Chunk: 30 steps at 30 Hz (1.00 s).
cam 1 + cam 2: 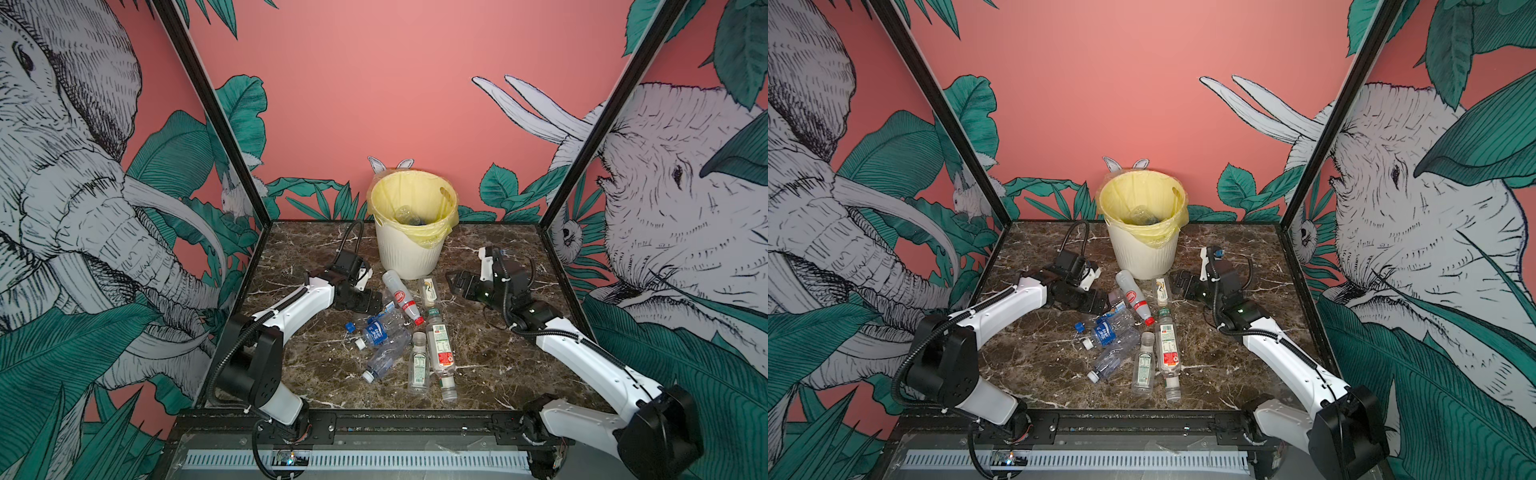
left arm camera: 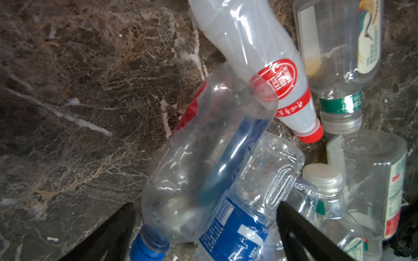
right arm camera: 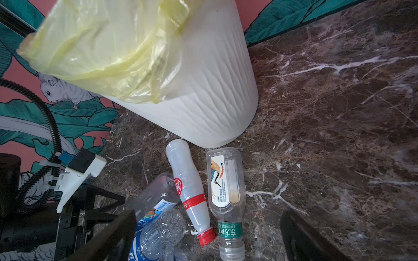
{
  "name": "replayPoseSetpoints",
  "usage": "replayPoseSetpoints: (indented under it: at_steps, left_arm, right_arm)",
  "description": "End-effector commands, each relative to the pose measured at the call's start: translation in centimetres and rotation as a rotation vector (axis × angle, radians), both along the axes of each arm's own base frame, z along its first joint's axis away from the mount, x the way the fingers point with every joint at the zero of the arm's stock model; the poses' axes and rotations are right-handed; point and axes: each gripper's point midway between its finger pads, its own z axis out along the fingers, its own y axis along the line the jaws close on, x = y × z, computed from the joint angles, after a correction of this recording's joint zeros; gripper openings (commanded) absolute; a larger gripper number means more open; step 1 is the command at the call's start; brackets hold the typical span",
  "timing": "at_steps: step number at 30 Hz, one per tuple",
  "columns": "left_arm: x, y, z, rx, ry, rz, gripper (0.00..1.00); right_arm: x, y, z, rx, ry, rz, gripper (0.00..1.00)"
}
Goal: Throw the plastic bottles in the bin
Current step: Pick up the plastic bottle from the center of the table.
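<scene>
The cream bin with its yellow bag stands at the back middle, and a clear bottle lies inside. Several plastic bottles lie heaped in front of it. My left gripper is open, low over the heap, straddling a clear blue-capped bottle and a blue-labelled bottle. A white red-capped bottle and a crane-labelled bottle lie by the bin's foot. My right gripper hangs open just right of them, holding nothing.
Two white-green labelled bottles and a clear white-capped one lie nearer the front. The dark marble table is fenced by black corner posts and a front rail. The left arm's cable loops beside the bin.
</scene>
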Motion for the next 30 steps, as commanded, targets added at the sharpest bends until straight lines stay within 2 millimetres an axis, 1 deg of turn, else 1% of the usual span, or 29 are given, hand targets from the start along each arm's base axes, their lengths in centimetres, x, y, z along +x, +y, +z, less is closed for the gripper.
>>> replayPoseSetpoints:
  at_steps: [1, 8, 15, 24, 30]
  left_arm:
    - [0.9, -0.6, 0.6, 0.002, -0.038, -0.016, 0.97]
    - [1.6, -1.1, -0.2, 0.013, -0.031, -0.02, 0.95]
    - [1.7, -1.2, -1.2, 0.051, -0.024, -0.029, 0.95]
    - [2.2, -0.5, -2.5, 0.12, -0.024, -0.016, 0.93]
    - [2.2, -0.2, -3.3, 0.13, -0.024, 0.007, 0.93]
  right_arm:
    - [0.5, 0.2, 1.0, 0.025, -0.037, 0.001, 0.99]
    - [0.6, 0.2, 0.8, 0.019, -0.034, 0.001, 0.99]
    - [0.6, 0.0, 0.7, 0.024, -0.033, -0.003, 0.99]
    - [0.6, -0.3, 0.8, 0.017, -0.038, -0.007, 0.99]
    - [0.7, -0.2, 0.7, 0.026, -0.03, -0.005, 0.99]
